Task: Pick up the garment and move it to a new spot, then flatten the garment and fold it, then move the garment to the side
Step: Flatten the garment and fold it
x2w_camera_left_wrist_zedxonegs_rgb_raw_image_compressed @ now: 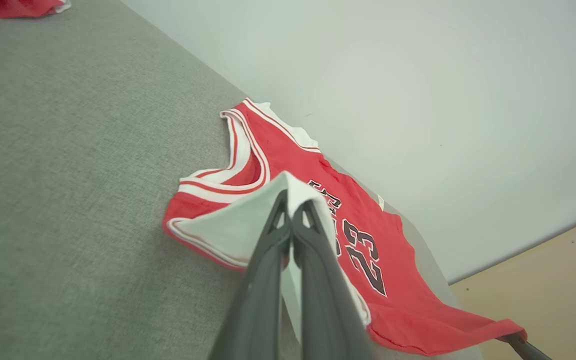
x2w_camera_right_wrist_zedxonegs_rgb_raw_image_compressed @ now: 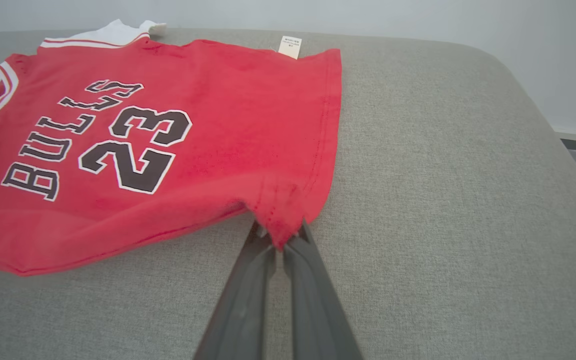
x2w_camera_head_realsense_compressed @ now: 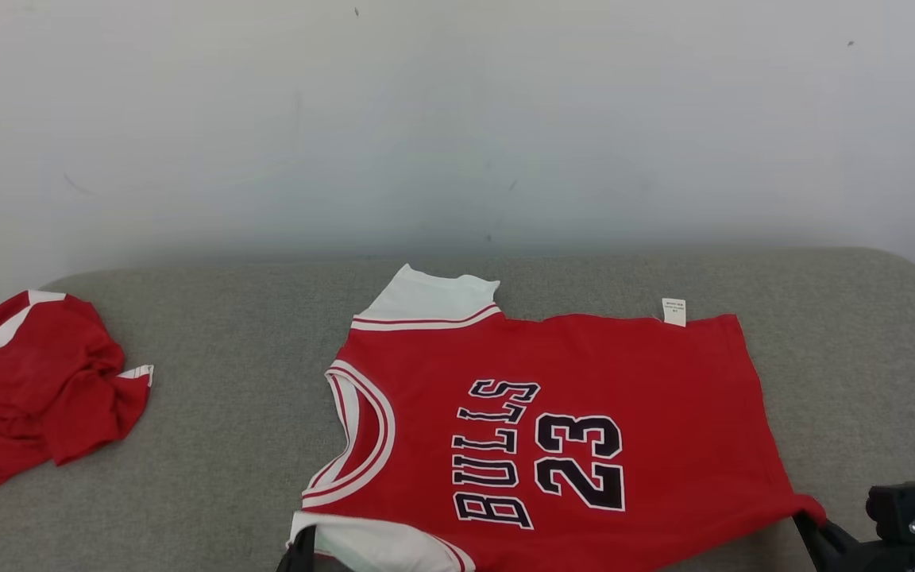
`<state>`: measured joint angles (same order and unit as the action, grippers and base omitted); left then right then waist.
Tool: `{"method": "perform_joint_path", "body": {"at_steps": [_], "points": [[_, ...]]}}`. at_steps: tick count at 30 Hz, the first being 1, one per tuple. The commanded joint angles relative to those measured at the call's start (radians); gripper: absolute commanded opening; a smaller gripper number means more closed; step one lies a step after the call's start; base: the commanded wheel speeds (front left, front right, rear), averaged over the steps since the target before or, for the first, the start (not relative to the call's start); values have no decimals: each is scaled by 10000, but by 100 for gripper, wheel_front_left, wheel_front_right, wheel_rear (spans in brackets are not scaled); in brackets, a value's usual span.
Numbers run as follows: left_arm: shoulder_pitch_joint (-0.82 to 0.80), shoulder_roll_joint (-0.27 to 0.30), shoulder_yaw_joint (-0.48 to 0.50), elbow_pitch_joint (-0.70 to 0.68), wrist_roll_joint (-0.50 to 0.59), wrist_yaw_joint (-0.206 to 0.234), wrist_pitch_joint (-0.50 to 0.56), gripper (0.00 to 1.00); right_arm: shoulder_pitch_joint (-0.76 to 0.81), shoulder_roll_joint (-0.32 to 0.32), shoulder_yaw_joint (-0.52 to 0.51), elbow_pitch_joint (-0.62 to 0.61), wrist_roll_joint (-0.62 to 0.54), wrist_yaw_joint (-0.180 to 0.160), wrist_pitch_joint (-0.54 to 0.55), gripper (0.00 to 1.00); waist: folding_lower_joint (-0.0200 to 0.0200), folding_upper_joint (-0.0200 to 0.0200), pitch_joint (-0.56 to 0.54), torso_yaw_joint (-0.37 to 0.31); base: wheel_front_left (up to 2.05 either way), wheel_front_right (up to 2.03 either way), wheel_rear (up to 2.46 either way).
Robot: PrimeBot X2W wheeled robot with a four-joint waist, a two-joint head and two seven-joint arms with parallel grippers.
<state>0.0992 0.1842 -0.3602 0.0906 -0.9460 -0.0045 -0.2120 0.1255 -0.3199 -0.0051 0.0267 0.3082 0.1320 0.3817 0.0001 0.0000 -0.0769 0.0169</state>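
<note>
The garment [x2w_camera_head_realsense_compressed: 553, 413] is a red jersey with white sleeves and "BULLS 23" in dark letters, spread on the grey surface with its collar to the left. My left gripper [x2w_camera_left_wrist_zedxonegs_rgb_raw_image_compressed: 292, 205] is shut on the near white sleeve [x2w_camera_left_wrist_zedxonegs_rgb_raw_image_compressed: 228, 227], lifting it slightly. In the head view that gripper [x2w_camera_head_realsense_compressed: 303, 552] sits at the bottom edge under the sleeve. My right gripper [x2w_camera_right_wrist_zedxonegs_rgb_raw_image_compressed: 282, 239] is shut on the near bottom corner of the red hem [x2w_camera_right_wrist_zedxonegs_rgb_raw_image_compressed: 280, 220]; the head view shows it [x2w_camera_head_realsense_compressed: 811, 524] at the lower right. A white label [x2w_camera_head_realsense_compressed: 673, 311] sticks out at the far edge.
A second red and white garment [x2w_camera_head_realsense_compressed: 28, 389] lies crumpled at the far left of the grey cushioned surface [x2w_camera_head_realsense_compressed: 211, 445]. A pale wall [x2w_camera_head_realsense_compressed: 457, 119] rises right behind. The surface's rounded right end [x2w_camera_right_wrist_zedxonegs_rgb_raw_image_compressed: 543, 115] drops off to the floor.
</note>
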Motion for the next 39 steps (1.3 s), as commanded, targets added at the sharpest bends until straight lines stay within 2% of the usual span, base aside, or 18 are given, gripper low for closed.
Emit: {"method": "perform_joint_path", "body": {"at_steps": [1, 6, 13, 25, 31, 32, 33, 34, 35, 39], "points": [[-329, -115, -28, 142, 67, -9, 6, 0, -184, -24, 72, 35, -89, -20, 116, 0, -1, 0, 106, -28, 0, 0, 0], [-1791, -445, -220, 1197, 305, 38, 215, 0, -874, -24, 228, 468, -218, -20, 720, 0, -1, 0, 406, -115, 0, 0, 0], [-3457, -704, -206, 2824, 479, 64, 258, 0, -1990, 311, -193, 1771, -623, -20, 1226, 0, -1, 0, 802, -199, 0, 0, 0], [-4912, -917, -245, 4476, 599, -119, 51, 0, -3049, 423, 212, 3280, -654, -20, 969, 0, -1, 0, 1183, -261, 0, 0, 0], [-5354, -989, -232, 5059, 628, -168, -94, 0, -3382, 508, 24, 3819, -780, -20, 653, 0, -1, 0, 1231, -267, 0, 0, 0], [-5400, -998, -220, 5158, 639, -148, -128, 0, -3452, 528, 31, 3871, -768, -20, 538, 24, -1, 0, 1230, -275, 0, 0, 0], [-5447, -1007, -212, 5272, 643, -128, -149, 7, -3522, 562, -18, 3926, -729, -20, 411, 46, -1, 0, 1230, -285, 0, 0, 0], [-5484, -1016, -212, 5368, 661, -92, -176, 92, -3570, 585, -80, 3979, -730, -21, 265, 100, -1, 0, 1225, -295, 0, 0, 0], [-5533, -1025, -212, 5479, 675, -50, -175, 100, -3623, 632, -94, 4074, -746, -21, 174, 100, -1, 0, 1219, -301, 0, 0, 0], [-5608, -1057, -98, 5805, 661, 4, -332, 100, -3861, 886, -462, 4347, -827, -21, -316, 100, -1, 0, 1114, -314, 0, 0, 0]]}}
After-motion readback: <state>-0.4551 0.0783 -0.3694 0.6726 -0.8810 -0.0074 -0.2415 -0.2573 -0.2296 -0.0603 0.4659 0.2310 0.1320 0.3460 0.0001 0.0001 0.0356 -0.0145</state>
